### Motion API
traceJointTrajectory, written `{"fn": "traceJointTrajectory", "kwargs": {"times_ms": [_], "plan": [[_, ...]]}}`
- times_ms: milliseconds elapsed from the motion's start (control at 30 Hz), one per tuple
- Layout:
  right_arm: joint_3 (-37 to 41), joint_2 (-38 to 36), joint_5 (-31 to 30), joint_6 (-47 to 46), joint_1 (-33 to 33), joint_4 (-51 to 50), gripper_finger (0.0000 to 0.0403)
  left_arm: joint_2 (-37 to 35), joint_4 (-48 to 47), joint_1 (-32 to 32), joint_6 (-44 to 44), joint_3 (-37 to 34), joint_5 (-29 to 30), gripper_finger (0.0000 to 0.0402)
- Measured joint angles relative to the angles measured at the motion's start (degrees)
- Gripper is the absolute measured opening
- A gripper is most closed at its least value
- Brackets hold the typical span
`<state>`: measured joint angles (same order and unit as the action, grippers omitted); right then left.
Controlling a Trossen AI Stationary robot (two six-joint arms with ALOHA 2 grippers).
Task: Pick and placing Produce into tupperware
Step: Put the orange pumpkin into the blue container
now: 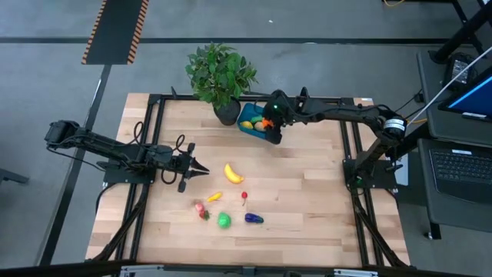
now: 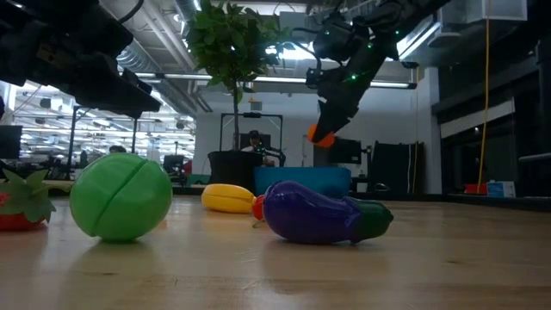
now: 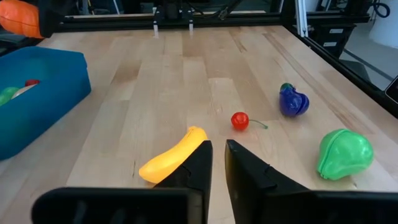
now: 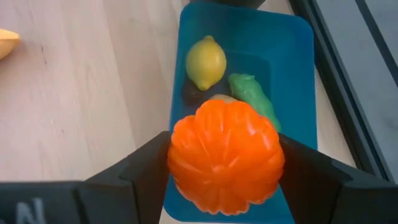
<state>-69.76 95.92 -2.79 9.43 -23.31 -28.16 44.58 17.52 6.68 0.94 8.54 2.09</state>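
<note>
1. The right gripper (image 4: pixel 225 163) is clamped on an orange pumpkin-like piece (image 4: pixel 226 155), one dark finger (image 4: pixel 146 167) pressed to each side of it.
2. This gripper hangs above the teal tupperware (image 1: pixel 247 128); in the low view the orange piece (image 2: pixel 321 133) is in the air, clear of the container's rim (image 2: pixel 301 179).
3. The tupperware sits near the far edge of the table (image 1: pixel 307 200), just beside the dark pot of a leafy plant (image 1: pixel 220 73).
4. Inside the container lie a yellow lemon (image 4: pixel 206 62), a green piece (image 4: pixel 252 94) and a dark piece partly hidden under the held one.
5. The left gripper (image 1: pixel 198 170) is well above the table's middle, on the left side, its fingers (image 3: pixel 194 168) nearly together with a thin gap and nothing between them.
6. The banana (image 1: pixel 233 174) lies just beyond the left fingertips; in the left wrist view its near end is hidden behind a finger, but the fingers do not touch it.
7. Nearer the front edge lie a small yellow-orange piece (image 1: pixel 214 197), a cherry (image 1: pixel 244 196), a strawberry-like red piece (image 1: pixel 201 209), a green round piece (image 1: pixel 224 221) and a purple eggplant (image 1: pixel 254 218).
8. These five are spread apart from one another, none touching.
</note>
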Motion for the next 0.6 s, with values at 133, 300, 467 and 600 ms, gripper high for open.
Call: {"fn": "traceJointTrajectory", "kwargs": {"times_ms": [133,300,467,600], "plan": [[0.00,0.00,-0.02,0.15,-1.00,1.59,0.0251,0.00,0.00,-0.02,0.00,0.00,0.00,0.0049],[0.00,0.28,4.28,1.96,-3.33,3.80,0.0251,0.00,0.00,-0.02,-0.01,0.00,0.00,0.0059],[0.01,2.67,8.87,2.31,-6.08,5.20,0.0251,0.00,0.00,-0.01,-0.01,0.00,0.00,0.0068],[0.02,4.23,8.99,2.97,-7.41,5.26,0.0251,0.00,0.00,-0.02,0.01,0.00,0.00,0.0074]]}}
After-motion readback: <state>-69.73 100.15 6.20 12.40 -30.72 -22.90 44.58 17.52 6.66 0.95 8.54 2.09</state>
